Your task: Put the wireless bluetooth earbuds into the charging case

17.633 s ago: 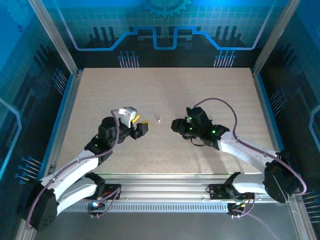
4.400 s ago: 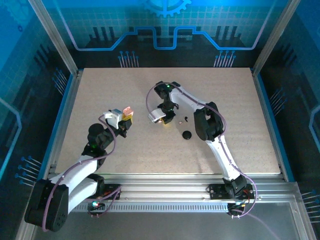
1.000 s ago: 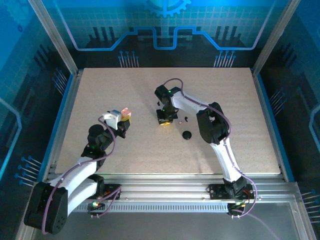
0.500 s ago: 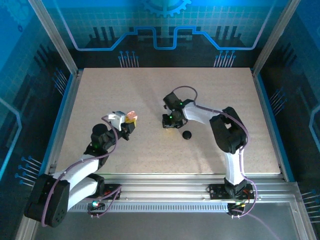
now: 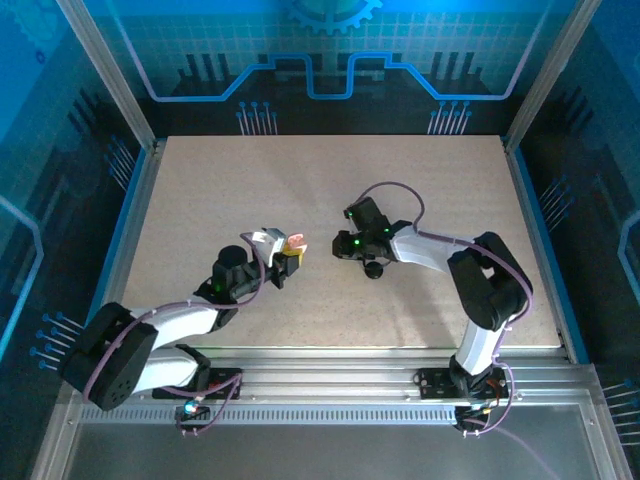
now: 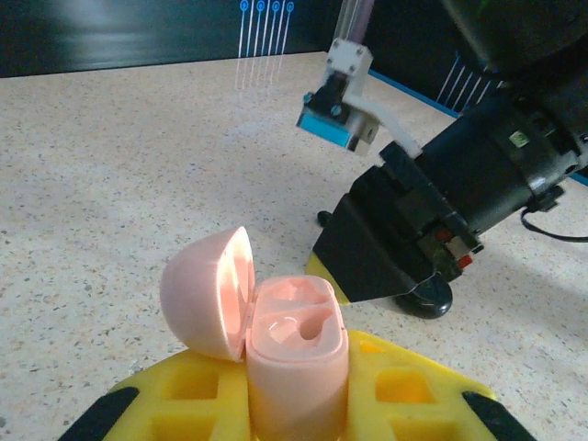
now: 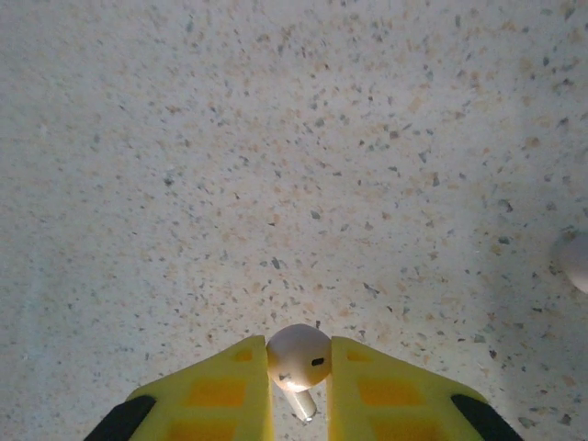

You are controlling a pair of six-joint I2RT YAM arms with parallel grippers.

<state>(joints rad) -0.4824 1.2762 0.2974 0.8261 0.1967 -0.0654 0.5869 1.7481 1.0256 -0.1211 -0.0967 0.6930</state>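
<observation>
One white earbud (image 7: 299, 354) sits pinched between the yellow fingers (image 7: 220, 393) of the right gripper (image 7: 300, 369). Its rounded head shows above the pads and its short stem points down into the gap between them, so these jaws are closed on it. The speckled table (image 7: 276, 138) lies a little way off behind the earbud. The pink charging case (image 6: 296, 354) stands upright in the left gripper (image 6: 294, 400), clamped between its yellow pads. The round lid (image 6: 204, 292) is swung open to the case's left and the two moulded hollows face up. From above, the case (image 5: 296, 240) and the left gripper (image 5: 289, 254) are near the middle of the table. The right gripper (image 5: 344, 246) faces them from just beside, with a small gap between the two. In the left wrist view the black body of the right gripper (image 6: 404, 230) looms close behind the open case. A black round case (image 5: 373, 270) rests on the table by the right gripper, on its near side. At the right edge of the right wrist view a pale round shape (image 7: 577, 262) lies on the table. It may be a second earbud, but the frame cuts it off too much to be sure.
</observation>
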